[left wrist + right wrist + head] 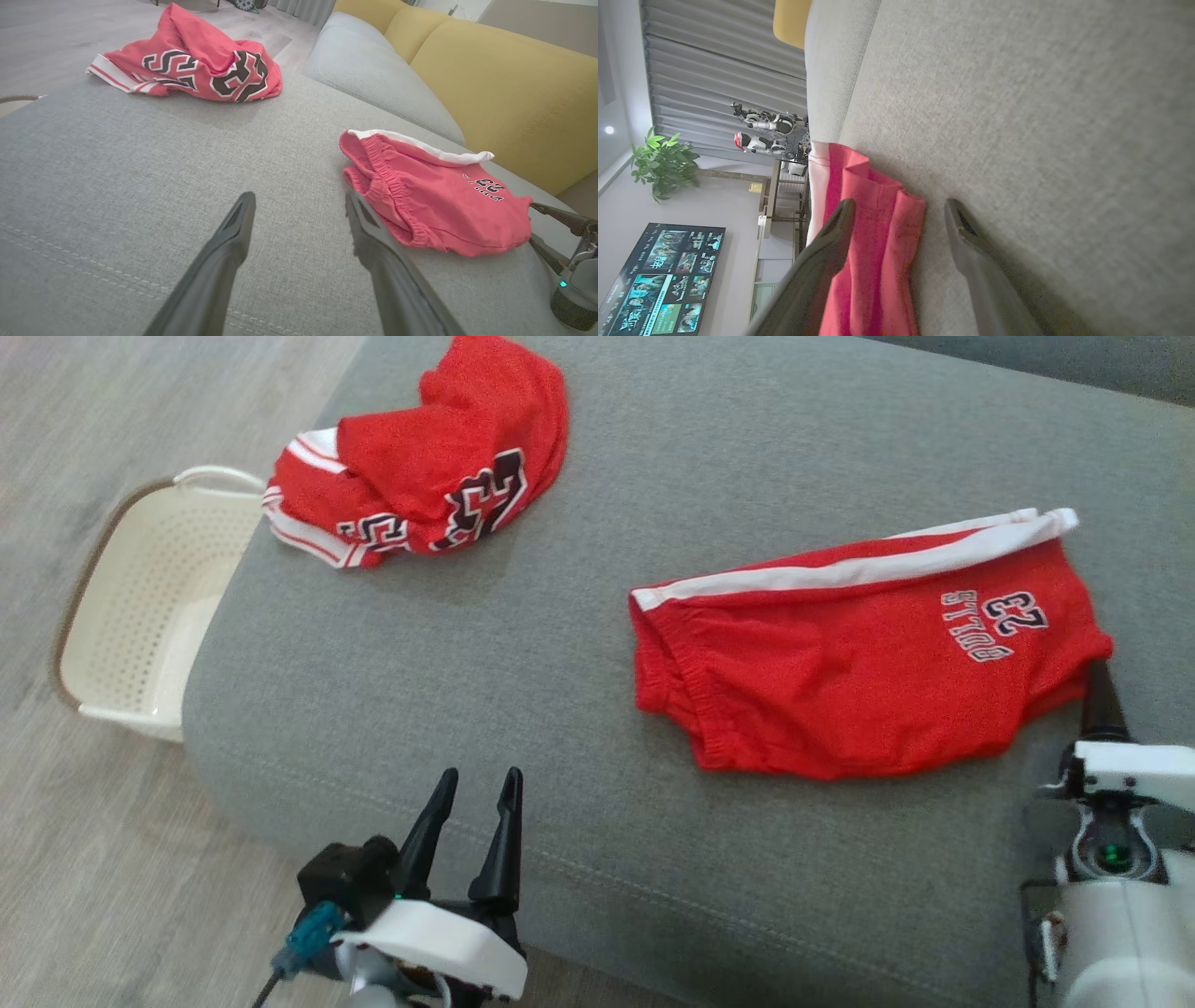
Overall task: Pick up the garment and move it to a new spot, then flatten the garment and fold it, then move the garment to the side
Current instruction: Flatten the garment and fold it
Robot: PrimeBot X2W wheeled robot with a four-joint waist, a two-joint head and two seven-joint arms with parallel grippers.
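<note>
Grey sofa seat (653,476), wood floor (93,859), left tool (481,782) and right tool (899,205) spread wide

The folded red fabric shorts (868,653) lie on the right part of the grey fabric sofa seat (523,644). The crumpled red jersey (429,467) lies on its far left corner, well apart from them. The cream perforated plastic basket (140,607) stands on the wooden floor (93,896), just left of the seat. The left end effector (481,779) is at the seat's near edge. The right end effector (900,205) is at the shorts' near right corner.
</note>
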